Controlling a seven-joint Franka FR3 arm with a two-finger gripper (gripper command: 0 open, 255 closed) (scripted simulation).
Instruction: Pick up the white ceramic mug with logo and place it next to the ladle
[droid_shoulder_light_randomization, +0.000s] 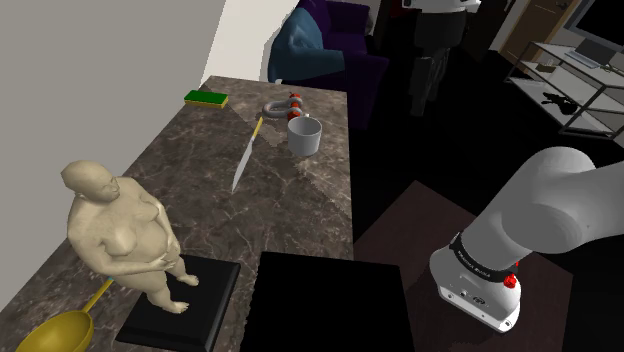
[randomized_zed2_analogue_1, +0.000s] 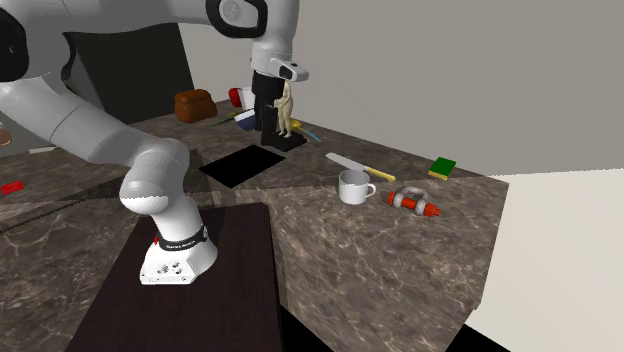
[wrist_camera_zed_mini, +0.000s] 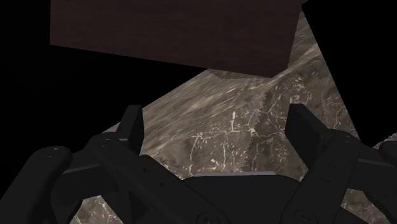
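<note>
- Nearest the wrist camera, the gripper had its two black fingers standing well apart. Only bare marbled counter showed between them, so the hand was open and held nothing.
- In the second exterior view we saw that hand hanging fingers-down, well short of a beige statue at the far part of the counter.
- The mug, white and plain as far as we could tell, stood upright on the counter, well apart from the hand. It lay to that view's right of the gripper, with a knife just beyond it.
- Its handle pointed to that view's right, toward a red-and-grey object. Its mouth faced up.
- The ladle, golden, lay at the shoulder view's lower left. Its bowl sat beside the statue's black base and its handle ran toward that base.
- The statue therefore stood between ladle and mug, and the hand was at the mug's end of the counter, nearer the mug than the ladle.
- We judged that the coming move turned on this. The hand first had to reach the mug and come down over its upright axis, clear of the handle. The carry would then have to skirt the statue.
</note>
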